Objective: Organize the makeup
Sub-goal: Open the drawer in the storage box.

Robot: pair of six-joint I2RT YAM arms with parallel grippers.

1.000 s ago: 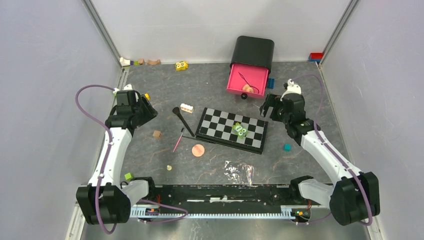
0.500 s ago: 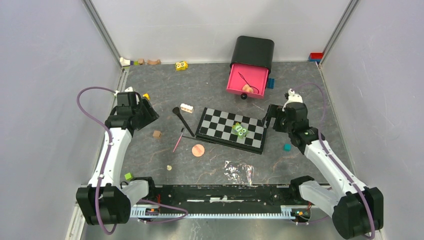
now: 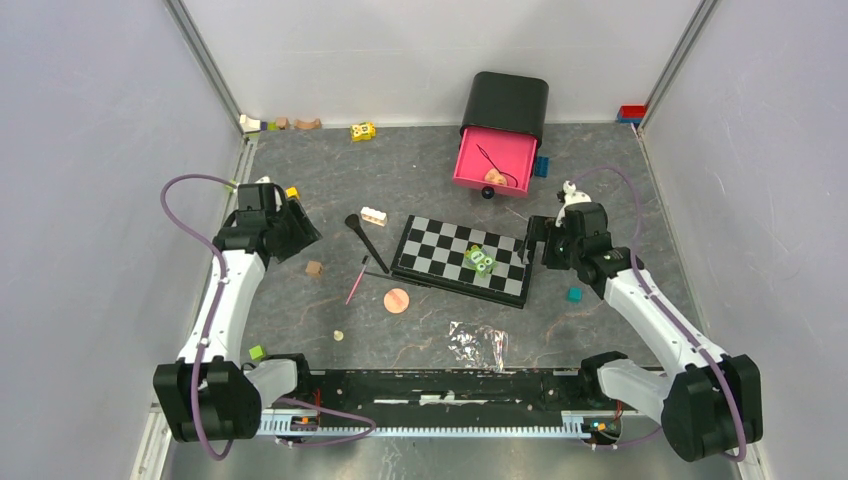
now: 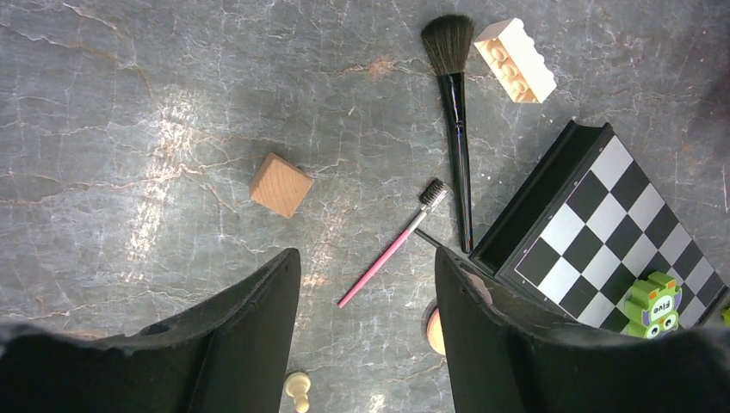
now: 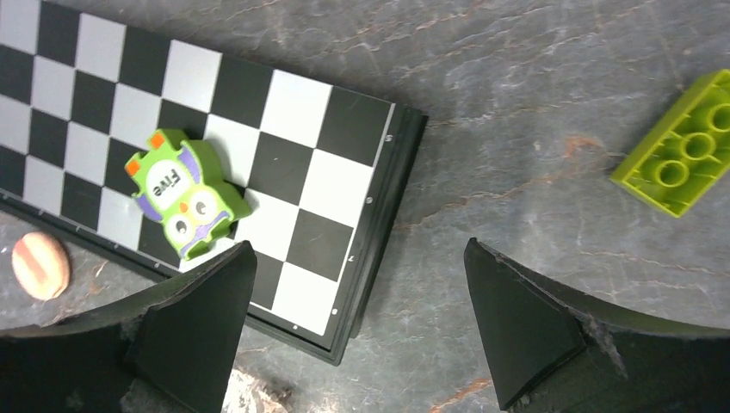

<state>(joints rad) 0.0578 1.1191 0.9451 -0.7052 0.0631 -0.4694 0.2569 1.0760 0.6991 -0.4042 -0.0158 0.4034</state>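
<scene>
Over the last 1 s the right gripper was drawn back from the pink open drawer of the black box toward 6 o'clock. It was brought to hover at the 3 o'clock edge of the black-and-white chequered board. In the right wrist view its jaws were spread wide and nothing was held. Beneath them lay the board's corner, the green owl-faced toy block and, at 2 o'clock, a lime studded brick.

The left gripper was shifted only slightly. It was partly open and likewise empty, held above the stone-patterned table.

A thin dark curved cord and a small peach piece were seen lying in the drawer. The empty retreat was therefore judged to mark 1 delivery finished.

4 pieces of makeup remained on the table, at 9 o'clock of the board:
- the black long-handled brush, with its handle tip close against the board's edge;
- the thin pink-handled brush, just beside it;
- the round peach puff, at 6 o'clock of both;
- the thin dark stick, close by the board's edge.

A plain wooden cube and a cream studded brick lay among them and were to be left alone.

The remaining pieces were judged to be nearer the left gripper, since the board stood between them and the right one.
</scene>
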